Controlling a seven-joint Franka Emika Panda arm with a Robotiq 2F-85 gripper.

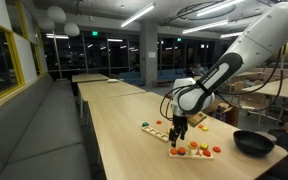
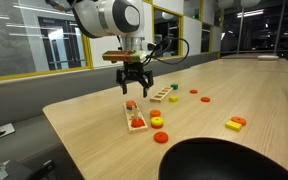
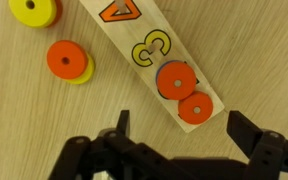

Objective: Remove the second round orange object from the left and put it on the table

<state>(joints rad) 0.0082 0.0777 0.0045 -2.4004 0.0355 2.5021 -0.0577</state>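
A wooden board (image 3: 144, 45) printed with a "3" and a "4" lies on the table. Two round orange discs sit at its near end, a larger one (image 3: 175, 80) and a smaller one (image 3: 195, 107), touching each other. My gripper (image 3: 179, 128) is open and empty, hovering above that end with a finger on each side. In both exterior views the gripper (image 1: 177, 127) (image 2: 134, 88) hangs just above the board (image 1: 191, 151) (image 2: 136, 117).
An orange disc (image 3: 66, 60) lies on a yellow one beside the board, and another yellow disc (image 3: 35, 11) lies farther off. A second board (image 2: 160, 93), loose red and yellow pieces (image 2: 235, 124) and a black bowl (image 2: 234, 160) (image 1: 252, 142) share the table.
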